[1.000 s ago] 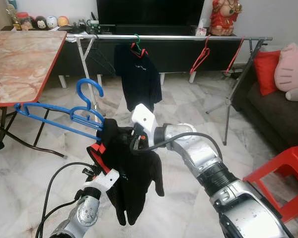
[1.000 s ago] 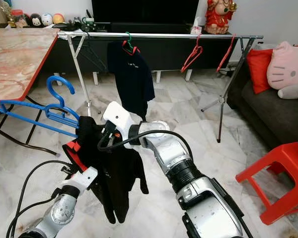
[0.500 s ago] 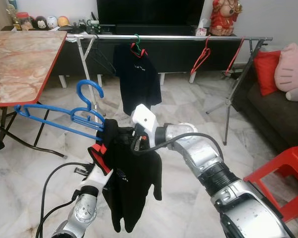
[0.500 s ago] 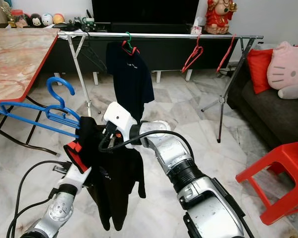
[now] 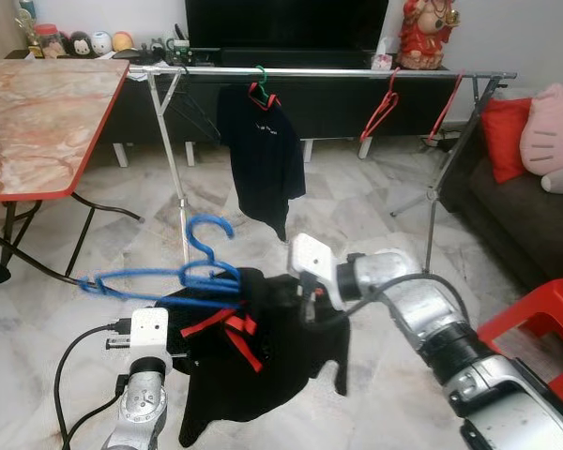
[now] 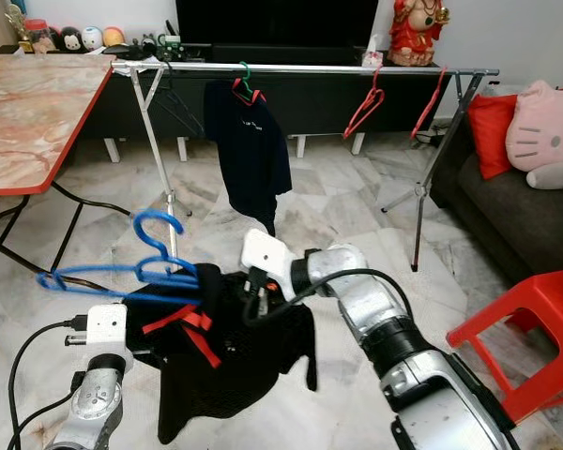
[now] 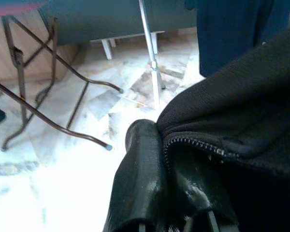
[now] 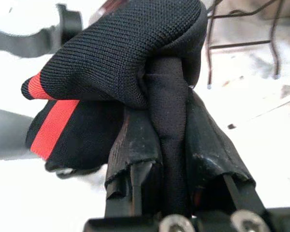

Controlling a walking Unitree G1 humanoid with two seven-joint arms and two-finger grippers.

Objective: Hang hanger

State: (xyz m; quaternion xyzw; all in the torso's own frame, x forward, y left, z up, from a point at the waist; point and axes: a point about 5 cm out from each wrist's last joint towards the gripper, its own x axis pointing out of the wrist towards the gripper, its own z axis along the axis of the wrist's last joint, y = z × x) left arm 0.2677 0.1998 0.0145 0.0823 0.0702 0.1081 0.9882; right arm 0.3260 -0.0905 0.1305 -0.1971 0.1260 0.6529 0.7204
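A blue hanger (image 5: 164, 278) lies nearly flat at knee height, its hook (image 5: 209, 232) pointing up, with one end buried in a black garment with red stripes (image 5: 263, 361). My left gripper (image 5: 180, 317) is at the garment's left edge; in the left wrist view one black finger (image 7: 140, 183) presses against the zipped knit fabric (image 7: 241, 121). My right gripper (image 8: 169, 130) is shut on a fold of the same garment, on its right side (image 5: 306, 302). Behind stands the drying rack rail (image 5: 357, 71).
A dark T-shirt (image 5: 263, 150) and two red hangers (image 5: 380, 103) hang on the rail. A marble table (image 5: 38, 112) stands left, a red stool (image 5: 544, 323) right front, and a sofa with a pink plush (image 5: 554, 141) at the right. One rack leg (image 5: 174, 169) is just behind the hanger.
Both arms have dropped lower and the garment has shifted right. The blue hanger has swung from slightly tilted to nearly level. The garment hangs wider between the grippers.
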